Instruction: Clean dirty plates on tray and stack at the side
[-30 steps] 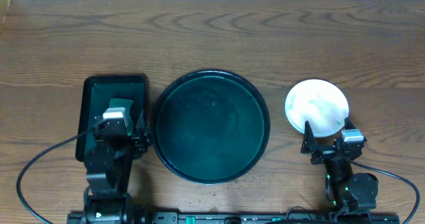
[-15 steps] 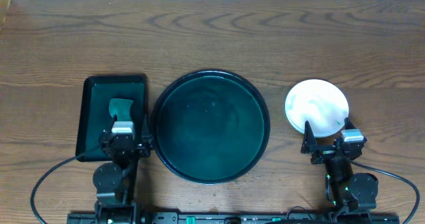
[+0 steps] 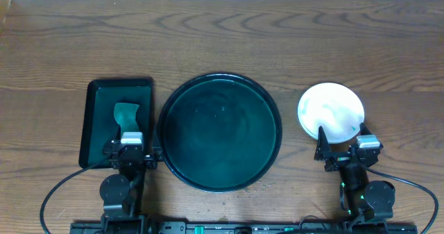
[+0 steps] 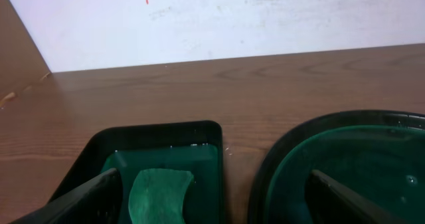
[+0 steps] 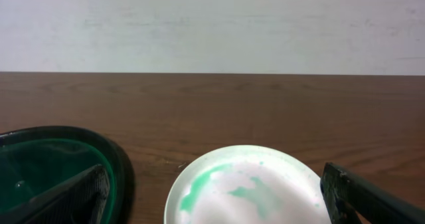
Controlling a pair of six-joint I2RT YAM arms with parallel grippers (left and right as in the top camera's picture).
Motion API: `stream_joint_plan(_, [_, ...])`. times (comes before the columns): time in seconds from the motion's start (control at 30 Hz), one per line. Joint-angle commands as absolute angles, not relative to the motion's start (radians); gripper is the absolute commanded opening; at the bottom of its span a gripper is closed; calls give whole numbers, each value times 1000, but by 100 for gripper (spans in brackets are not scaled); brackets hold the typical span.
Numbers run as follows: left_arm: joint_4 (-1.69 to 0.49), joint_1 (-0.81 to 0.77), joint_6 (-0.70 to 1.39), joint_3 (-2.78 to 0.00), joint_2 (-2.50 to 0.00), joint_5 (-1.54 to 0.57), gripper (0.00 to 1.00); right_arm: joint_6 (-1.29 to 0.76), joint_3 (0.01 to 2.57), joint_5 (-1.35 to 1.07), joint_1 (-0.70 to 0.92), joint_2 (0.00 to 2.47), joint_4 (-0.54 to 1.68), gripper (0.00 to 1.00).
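My left gripper (image 4: 214, 177): spread wide, with nothing between my fingers. It is held well above the near part of the brown wooden table (image 3: 222, 39), facing the gap where the two trays come side by side.

My right gripper (image 5: 214, 174): also spread wide and holding nothing. It is held well above the table at the near edge of the plate, one finger to each side of it. Neither finger touches the rim.

Large round dark green tray with raised rim (image 3: 170, 105): in the middle of the table, between my two arms. Its floor is glossy, and my left wrist view shows a few droplets on it.

Small round white plate with teal smears (image 3: 331, 109): on the table to the right of the round tray, apart from it and just ahead of my right gripper. I cannot tell whether more plates lie under it.

Smaller rectangular dark green tray (image 3: 97, 95): on the table just left of the round tray, with their rims nearly meeting.

Flat teal-green piece, a sponge or cloth (image 3: 126, 113): lying inside the rectangular tray, toward its near half and just ahead of my left gripper.
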State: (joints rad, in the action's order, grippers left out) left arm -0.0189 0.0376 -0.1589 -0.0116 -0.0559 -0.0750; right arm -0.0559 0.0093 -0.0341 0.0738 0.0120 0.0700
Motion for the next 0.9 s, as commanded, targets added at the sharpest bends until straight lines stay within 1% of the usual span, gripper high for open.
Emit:
stream_joint_plan(0.0, [-64,39,-171,-4,-31,-90,88,-58,5,-42,66,5,71,99])
stream_joint_plan(0.1, [-64,39,-171,-4,-1,-90,88,-58,5,-42,66,5,71,99])
stream_joint_plan(0.87, [-64,39,-171,-4,-6,-89,88,-58,5,-42,66,5,71,99])
